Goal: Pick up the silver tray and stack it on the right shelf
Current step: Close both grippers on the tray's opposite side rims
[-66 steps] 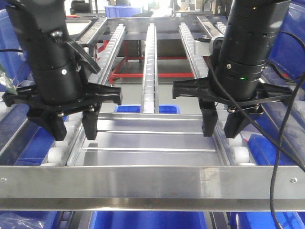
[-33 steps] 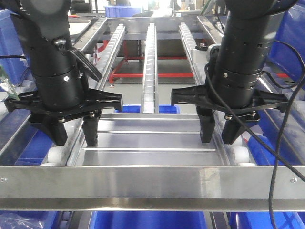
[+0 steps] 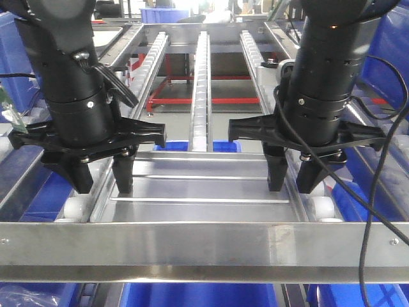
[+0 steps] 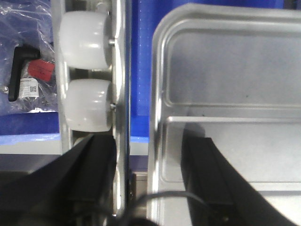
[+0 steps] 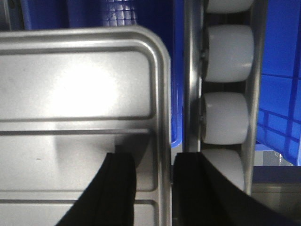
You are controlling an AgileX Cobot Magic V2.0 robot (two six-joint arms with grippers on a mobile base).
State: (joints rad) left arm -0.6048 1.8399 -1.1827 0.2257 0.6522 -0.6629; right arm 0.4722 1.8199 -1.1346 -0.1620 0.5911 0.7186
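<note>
The left black two-fingered tool (image 3: 101, 188) stands open and grips nothing, with one finger above a row of white plastic rollers (image 4: 88, 104) and the other down inside the shallow rectangular silver metal tray (image 3: 204, 190). The tray, with two raised ribs across its floor, lies on the sloping roller rails of the stainless-steel rack straight ahead, just behind its flat steel front crossbar (image 3: 204, 240). The right black tool (image 3: 293, 188) straddles the tray's right rim, fingers apart, holding nothing.
</note>
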